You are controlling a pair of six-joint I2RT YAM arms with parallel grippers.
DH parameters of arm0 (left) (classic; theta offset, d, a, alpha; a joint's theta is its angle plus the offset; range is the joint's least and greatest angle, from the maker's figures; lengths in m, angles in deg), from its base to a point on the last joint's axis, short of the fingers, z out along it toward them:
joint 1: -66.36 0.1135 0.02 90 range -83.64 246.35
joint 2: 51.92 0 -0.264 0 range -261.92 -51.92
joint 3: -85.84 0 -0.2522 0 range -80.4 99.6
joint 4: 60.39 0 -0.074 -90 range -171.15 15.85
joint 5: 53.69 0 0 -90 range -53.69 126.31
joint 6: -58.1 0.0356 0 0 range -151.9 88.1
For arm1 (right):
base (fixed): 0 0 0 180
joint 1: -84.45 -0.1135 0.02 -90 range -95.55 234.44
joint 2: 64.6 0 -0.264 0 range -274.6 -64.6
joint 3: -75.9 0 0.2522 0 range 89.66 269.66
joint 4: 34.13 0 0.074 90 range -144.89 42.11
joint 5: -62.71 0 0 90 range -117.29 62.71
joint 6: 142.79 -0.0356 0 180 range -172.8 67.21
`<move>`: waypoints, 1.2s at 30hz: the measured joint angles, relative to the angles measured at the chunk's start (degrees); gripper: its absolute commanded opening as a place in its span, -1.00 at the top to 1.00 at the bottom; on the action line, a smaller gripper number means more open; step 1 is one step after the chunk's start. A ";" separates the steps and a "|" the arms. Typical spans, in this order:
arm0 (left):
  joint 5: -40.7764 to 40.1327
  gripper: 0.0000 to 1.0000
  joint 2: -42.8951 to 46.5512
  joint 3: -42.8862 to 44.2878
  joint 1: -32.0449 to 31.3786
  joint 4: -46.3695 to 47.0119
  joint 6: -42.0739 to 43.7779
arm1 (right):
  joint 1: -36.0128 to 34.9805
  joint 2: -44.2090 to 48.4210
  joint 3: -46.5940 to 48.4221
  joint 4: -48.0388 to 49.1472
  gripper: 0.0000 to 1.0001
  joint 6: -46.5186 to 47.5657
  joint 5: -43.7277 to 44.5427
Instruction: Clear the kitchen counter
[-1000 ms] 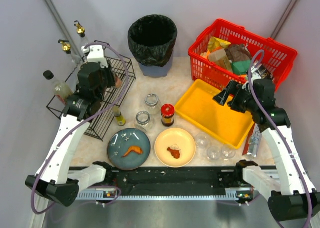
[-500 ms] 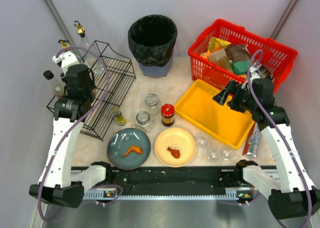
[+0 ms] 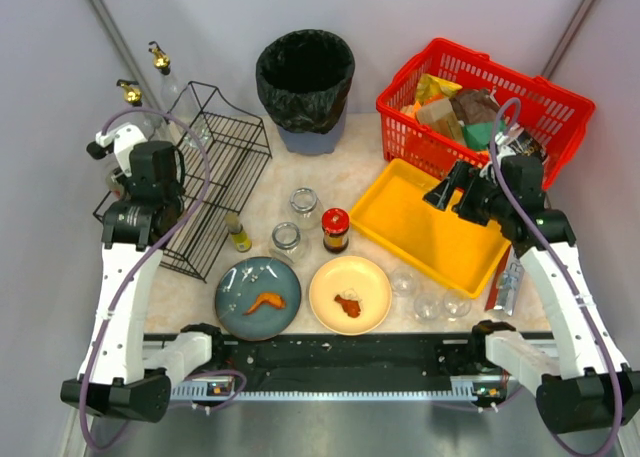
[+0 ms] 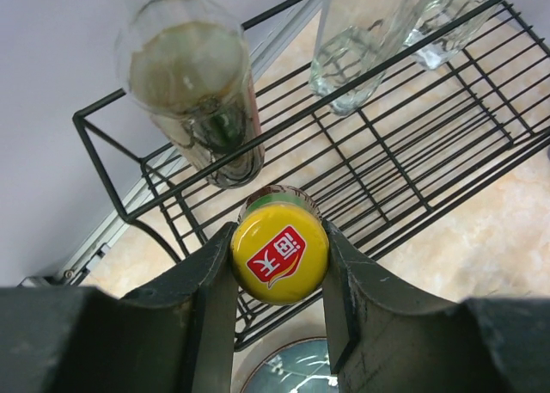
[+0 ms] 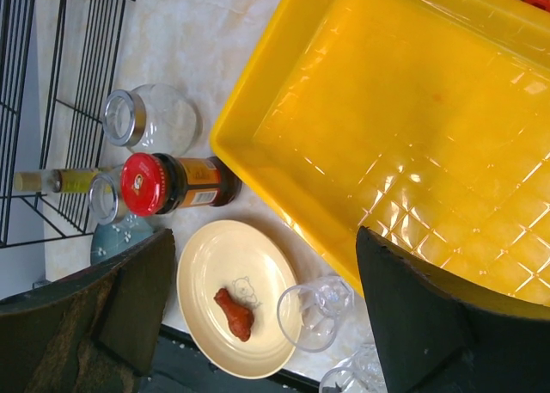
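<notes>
The kitchen counter holds a blue plate and a cream plate, each with a food scrap. A red-lidded jar, two glass jars and a small bottle also stand on it. My left gripper is shut on a yellow-capped bottle above the black wire rack. From above, my left wrist hides those jaws. My right gripper hangs open and empty over the yellow tray.
The yellow tray lies empty at right, with a red basket of packets behind it and a black bin at the back. Three clear cups stand near the front. Glass bottles stand on the rack's left end.
My left gripper has carried the yellow-capped bottle from the rack's middle across to its left end. The right arm has not moved.
</notes>
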 measured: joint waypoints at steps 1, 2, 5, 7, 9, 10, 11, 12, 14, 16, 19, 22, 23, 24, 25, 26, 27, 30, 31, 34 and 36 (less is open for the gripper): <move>0.02 1.00 0.22 0.00 0.22 -0.68 -0.22 | 0.00 -0.28 0.02 0.02 -0.68 -0.02 -0.31; 0.13 1.00 0.31 0.02 0.42 -1.16 -0.39 | 0.00 -0.52 0.02 0.02 -0.68 -0.02 -0.48; 1.42 1.00 0.22 0.02 1.55 -2.82 -0.72 | 0.00 -1.40 0.02 0.00 -0.68 -0.02 -0.96; 2.19 1.00 0.20 0.02 2.21 -3.58 -0.74 | 0.00 -1.70 0.02 0.00 -0.68 -0.07 -1.11; 2.97 1.00 0.22 0.04 2.95 -3.52 -0.83 | 0.00 -1.75 0.02 0.00 -0.68 -0.07 -1.29; 3.28 1.00 0.22 0.04 3.28 -3.39 -0.81 | 0.00 -1.75 0.02 0.02 -0.68 -0.07 -1.36; 3.65 1.00 0.22 0.04 3.45 -3.26 -0.81 | 0.00 -1.75 0.02 0.02 -0.68 -0.07 -1.42; 3.85 1.00 0.22 0.04 3.72 -3.21 -0.79 | 0.00 -1.75 0.02 0.02 -0.68 -0.09 -1.44; 4.15 1.00 0.22 0.04 3.96 -3.13 -0.74 | 0.00 -1.75 0.00 0.02 -0.68 -0.09 -1.53; 4.35 0.96 0.17 0.04 4.04 -3.10 -0.61 | 0.00 -1.75 0.00 0.02 -0.68 -0.09 -1.51; 4.55 0.78 0.07 0.07 4.04 -2.99 -0.31 | 0.00 -1.75 -0.02 0.02 -0.68 -0.11 -1.51; 4.83 0.38 -0.09 0.07 4.09 -2.60 0.09 | 0.00 -1.75 -0.09 0.07 -0.68 -0.11 -1.51; 5.01 0.26 -0.17 0.07 4.09 -2.45 0.31 | 0.00 -1.75 -0.15 0.09 -0.68 -0.13 -1.49; 5.05 0.24 -0.20 0.07 4.09 -2.38 0.46 | 0.00 -1.75 -0.31 0.17 -0.68 -0.13 -1.51; 5.18 0.20 -0.20 0.07 4.09 -2.29 0.61 | 0.00 -1.75 -0.44 0.15 -0.68 -0.13 -1.49; 5.33 0.15 -0.22 0.07 4.09 -2.21 0.76 | 0.00 -1.75 -0.63 0.22 -0.68 -0.13 -1.46; 5.44 0.12 -0.22 0.07 4.09 -2.16 0.96 | 0.00 -1.73 -0.76 0.28 -0.68 -0.13 -1.49; 5.77 -0.17 -0.22 0.07 4.09 -1.90 1.62 | 0.00 -1.73 -0.83 0.22 -0.68 -0.13 -1.46; 5.77 -0.24 -0.22 0.07 4.09 -1.51 1.92 | 0.00 -1.73 -0.83 0.26 -0.68 -0.13 -1.49; 5.57 -0.34 -0.22 0.37 4.13 -0.20 2.40 | 0.00 -1.73 -0.83 0.31 -0.68 -0.13 -1.46; 5.44 -0.37 -0.20 0.57 4.13 0.42 2.62 | 0.00 -1.73 -0.83 0.33 -0.68 -0.15 -1.44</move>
